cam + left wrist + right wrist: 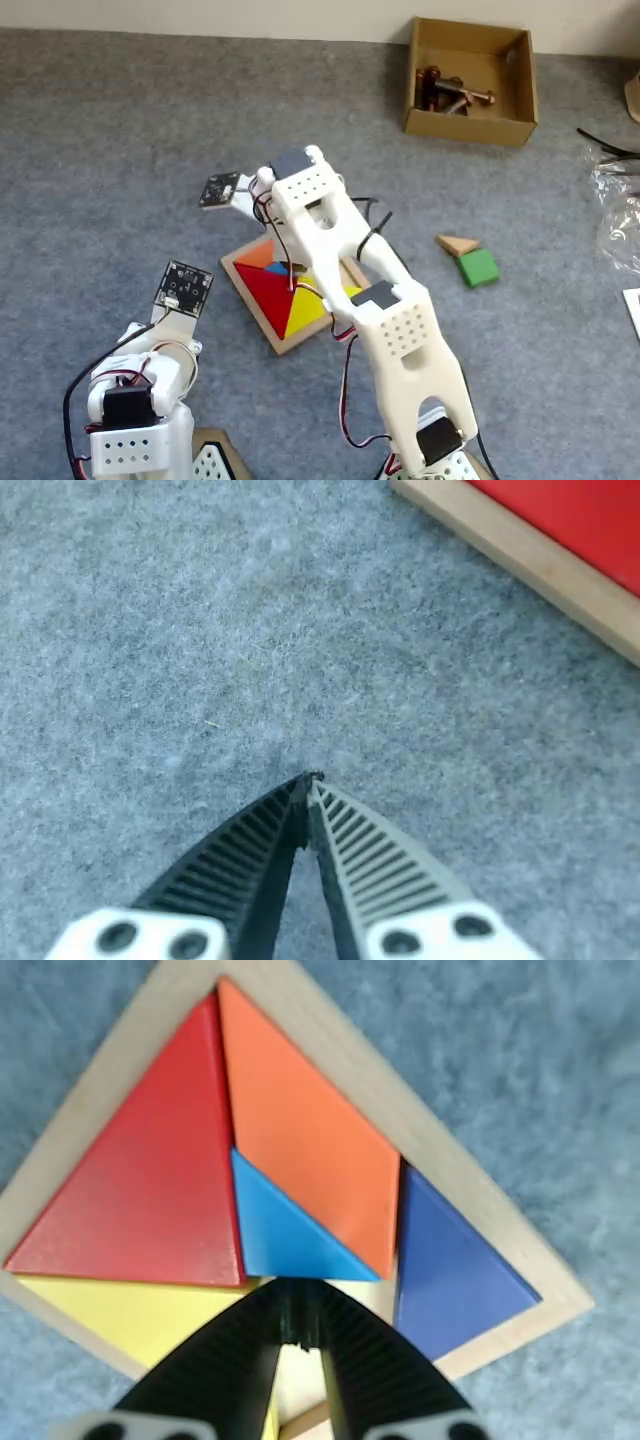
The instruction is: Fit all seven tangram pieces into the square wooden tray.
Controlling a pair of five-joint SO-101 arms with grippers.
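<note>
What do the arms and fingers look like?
Both are white: left arm, right arm, with dot-perforated panels, black servos, red and black cables. The left fingers are ribbed, one black, one grey; the right fingers are black.

Bright, even light falls over the grey carpet (100, 120). Shadows are faint beside the wooden tray (440, 1165) and deeper inside the cardboard box (470, 128) beyond it.
</note>
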